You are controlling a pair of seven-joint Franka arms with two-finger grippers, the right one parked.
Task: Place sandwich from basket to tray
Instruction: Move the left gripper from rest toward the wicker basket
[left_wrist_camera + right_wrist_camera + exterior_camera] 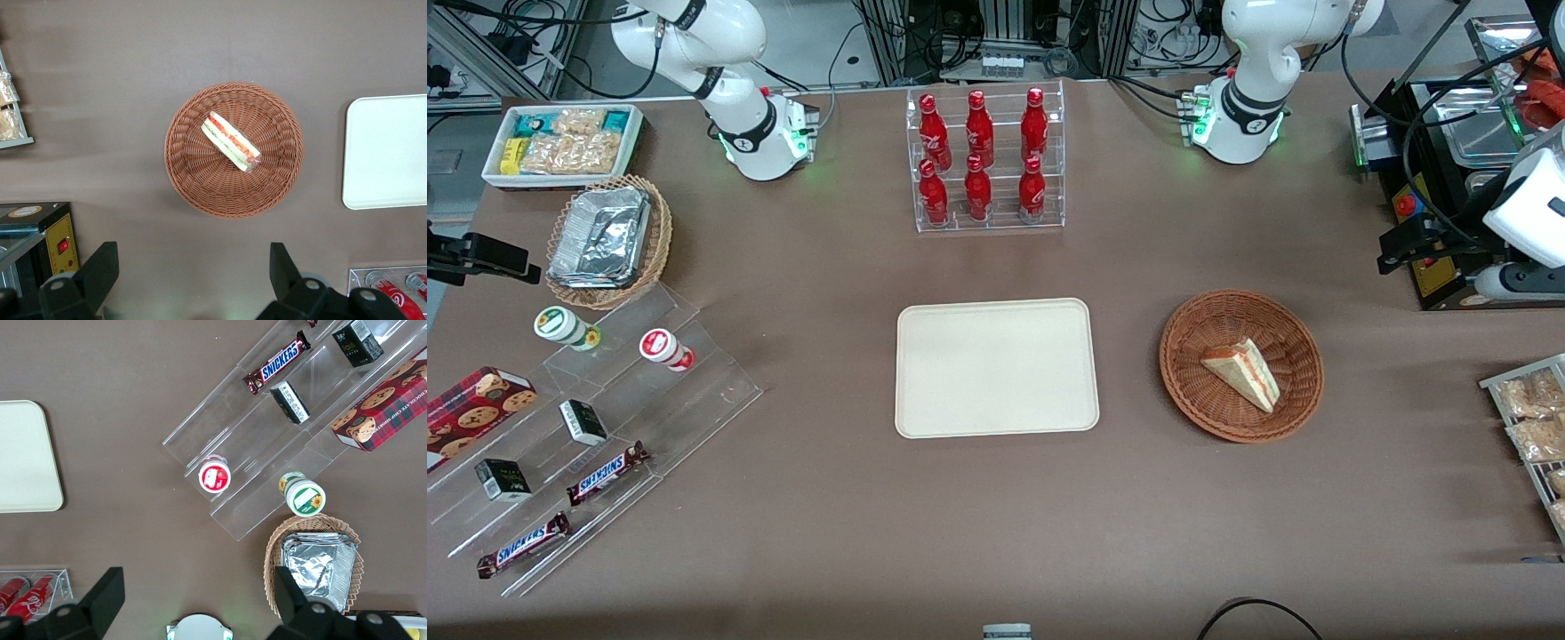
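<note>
The sandwich [1243, 373] [231, 142], a pale wedge with red and green filling along its cut edge, lies in the round reddish-brown basket [1183, 391] [183, 173]. Beside the basket, toward the parked arm's end, the cream tray [996, 367] [387, 153] [23, 453] lies flat with nothing on it. My left gripper [192, 257] hangs high above the table, over the bare cloth between the basket and its arm's base. Its fingers are open wide with nothing between them. The front view shows the gripper.
A clear rack of red bottles [985, 160] stands farther from the front camera than the tray. A black machine [1449, 178] and a rack of snack bags [1534, 427] sit at the working arm's end. Acrylic steps with snacks [587, 427] and a foil-filled basket [605, 240] occupy the parked arm's end.
</note>
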